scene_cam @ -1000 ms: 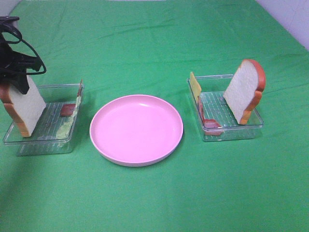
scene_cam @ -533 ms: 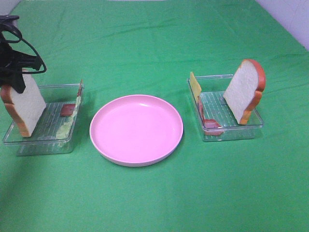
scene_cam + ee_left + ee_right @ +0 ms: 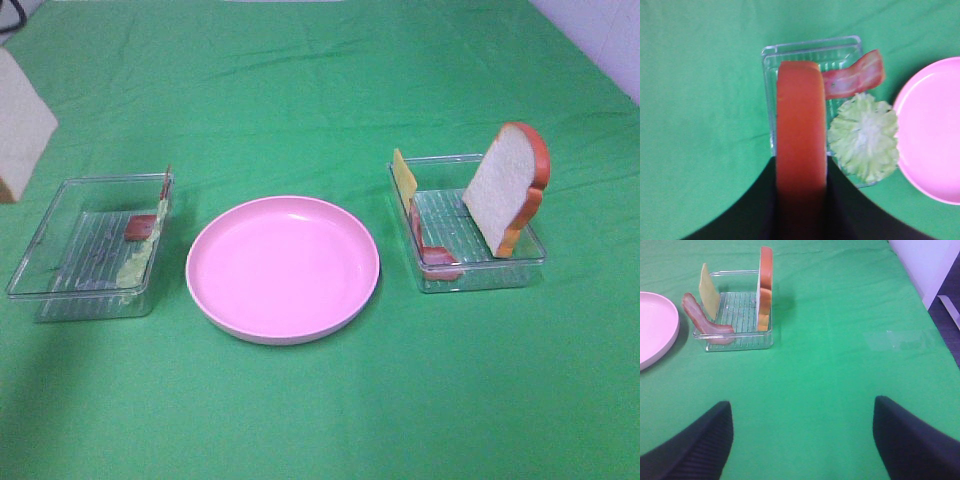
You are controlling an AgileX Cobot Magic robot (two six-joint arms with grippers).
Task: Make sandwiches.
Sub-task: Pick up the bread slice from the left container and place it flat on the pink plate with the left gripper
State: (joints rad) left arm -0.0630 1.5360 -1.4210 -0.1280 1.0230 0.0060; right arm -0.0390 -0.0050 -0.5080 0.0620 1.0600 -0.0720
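My left hand (image 3: 801, 202) is clamped on the bread slice (image 3: 801, 125), clear of its tray (image 3: 812, 42); next I lay it flat on the plate (image 3: 282, 268). Right hand (image 3: 802, 440) is spread.

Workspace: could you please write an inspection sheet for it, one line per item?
Surface: green cloth, slightly creased.
Job's things: held bread slice in left pincer, off the trays; upright bread slice, cheese and right bacon in right tray; lettuce and left bacon in left tray; pink plate bare.
Clutter: nothing seen.
Grippers: left pincer shut on held bread slice; right pincer open, holding nothing.
Cables: thin dark line at far left corner, perhaps a cable.
Surroundings: white wall beyond far right corner.
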